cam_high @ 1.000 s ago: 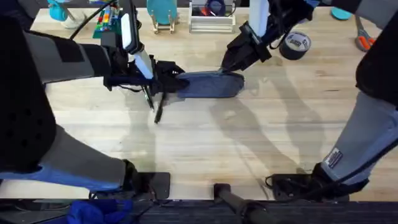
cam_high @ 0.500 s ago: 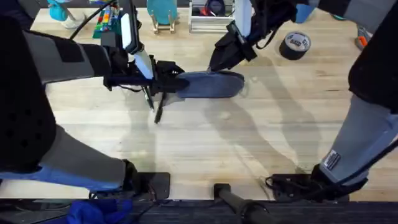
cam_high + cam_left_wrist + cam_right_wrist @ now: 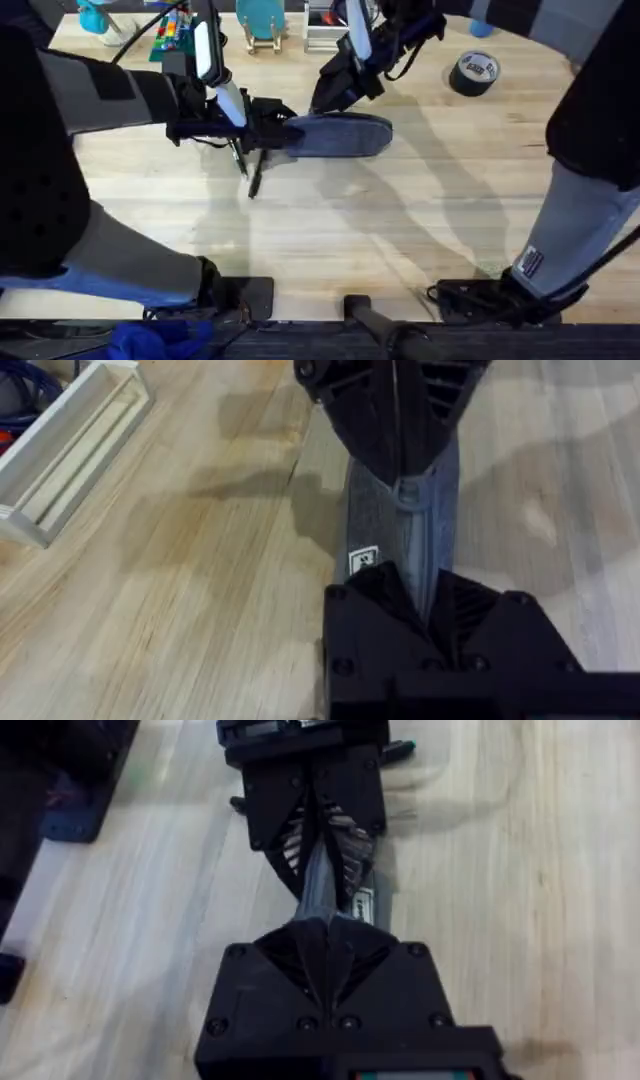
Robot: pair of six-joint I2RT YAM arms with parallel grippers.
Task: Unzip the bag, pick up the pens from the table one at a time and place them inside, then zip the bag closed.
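Observation:
The blue-grey bag lies lengthwise on the table. My left gripper is shut on its left end. From behind, my right gripper comes down onto the bag's top near that same end, shut on the zipper line. In the left wrist view my own fingers pinch the bag, and the right gripper clamps the zipper ridge just beyond. In the right wrist view the bag runs between the right gripper and the left gripper. A dark pen lies just in front of the left gripper.
Along the table's back edge stand a white rack, a teal stand and a colourful item. A black tape roll lies at the back right. Bare wood stretches across the front and right.
My right gripper has slid left along the top of the bag, from its right end to near the left end. The left gripper and the bag have stayed put.

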